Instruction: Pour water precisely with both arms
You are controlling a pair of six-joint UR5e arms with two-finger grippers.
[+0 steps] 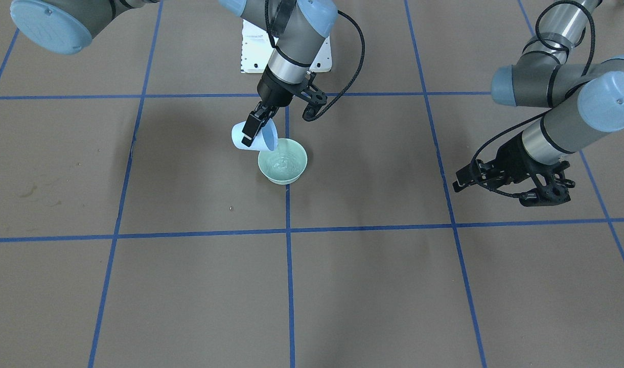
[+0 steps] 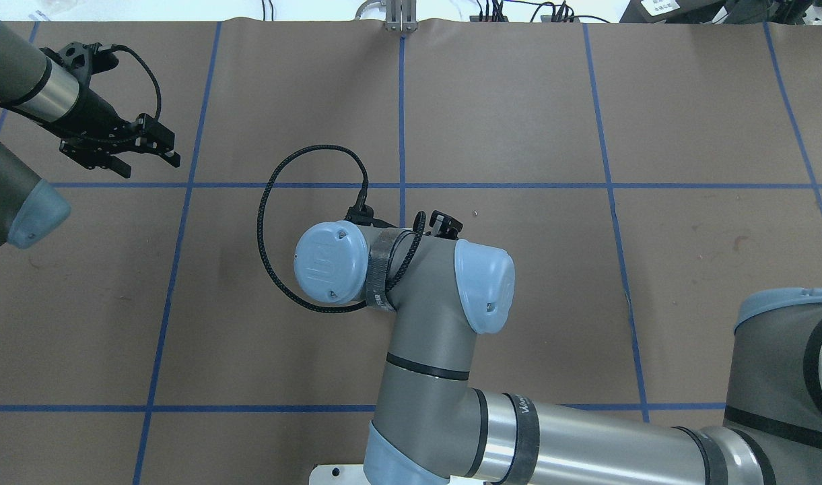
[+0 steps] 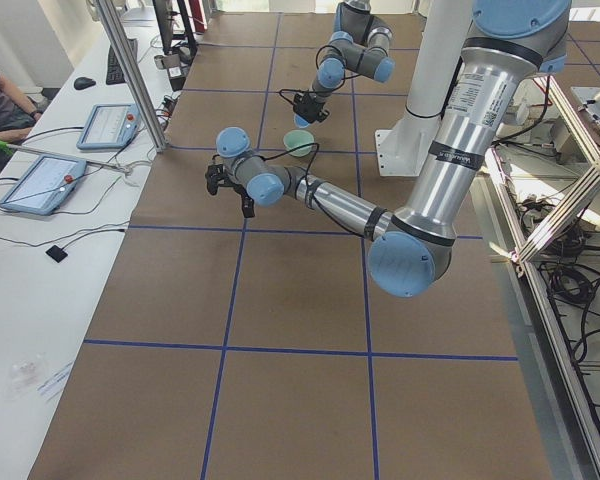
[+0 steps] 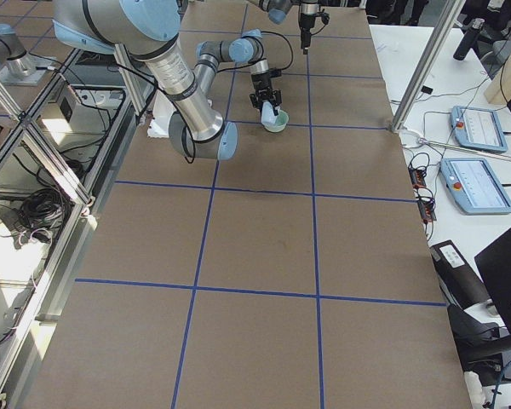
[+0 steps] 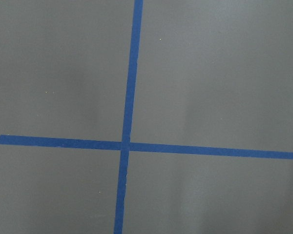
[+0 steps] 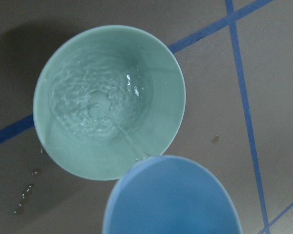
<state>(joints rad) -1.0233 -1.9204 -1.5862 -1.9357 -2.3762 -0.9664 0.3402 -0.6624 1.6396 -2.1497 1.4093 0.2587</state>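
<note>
My right gripper [image 1: 251, 134] is shut on a light-blue cup [image 1: 269, 137] and holds it tipped over a pale-green bowl [image 1: 296, 163] near the table's middle. In the right wrist view the cup [image 6: 171, 200] has its lip above the bowl's rim [image 6: 161, 97]. A thin stream of water [image 6: 129, 141] runs into rippling water [image 6: 93, 107] in the bowl. In the overhead view my right arm [image 2: 424, 296] hides the cup and the bowl. My left gripper [image 1: 459, 181] is open and empty, low over bare table far to the side; it also shows in the overhead view [image 2: 161, 145].
A few water drops [image 6: 27, 190] lie on the brown paper beside the bowl. Blue tape lines [image 5: 129, 146] grid the table. The white pedestal [image 1: 250, 51] stands behind the bowl. An operator's desk with tablets [image 3: 40, 180] runs along the edge opposite the pedestal.
</note>
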